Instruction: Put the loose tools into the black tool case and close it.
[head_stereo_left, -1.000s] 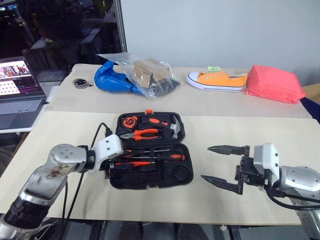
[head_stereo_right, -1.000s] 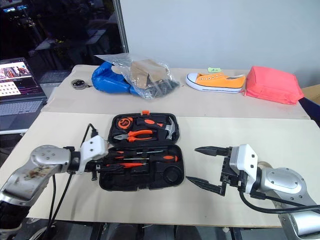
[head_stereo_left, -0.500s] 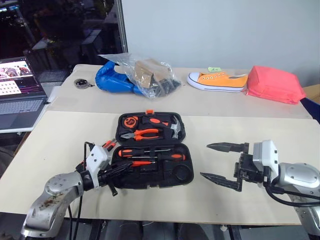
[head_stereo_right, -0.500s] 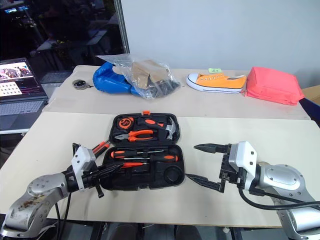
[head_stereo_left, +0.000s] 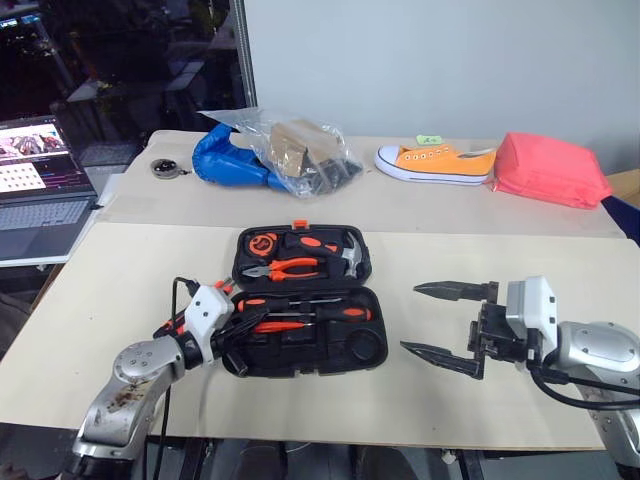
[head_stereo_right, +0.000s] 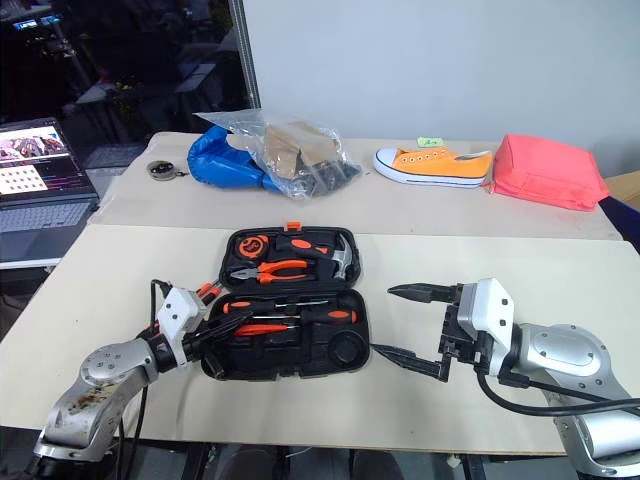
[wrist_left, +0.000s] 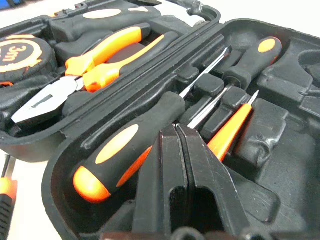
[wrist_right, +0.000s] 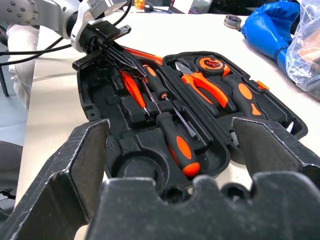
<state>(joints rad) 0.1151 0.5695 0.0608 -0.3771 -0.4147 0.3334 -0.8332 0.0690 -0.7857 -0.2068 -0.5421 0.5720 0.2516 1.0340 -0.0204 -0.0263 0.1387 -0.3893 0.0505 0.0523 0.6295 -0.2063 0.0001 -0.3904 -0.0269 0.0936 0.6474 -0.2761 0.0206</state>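
The black tool case (head_stereo_left: 303, 300) lies open on the table (head_stereo_left: 120, 270), lid half away from the robot. The left gripper (head_stereo_right: 213, 336) is clenched on nothing, its tips just over the case's near-left corner. Just beyond them lie a small all-orange screwdriver (wrist_left: 231, 132) and two black-and-orange-handled screwdrivers (wrist_left: 125, 145) (each in a moulded slot). A utility knife (head_stereo_right: 205, 291) lies on the table beside that gripper, outside the case. The right gripper (head_stereo_left: 445, 320) hangs released, near the case's right edge.
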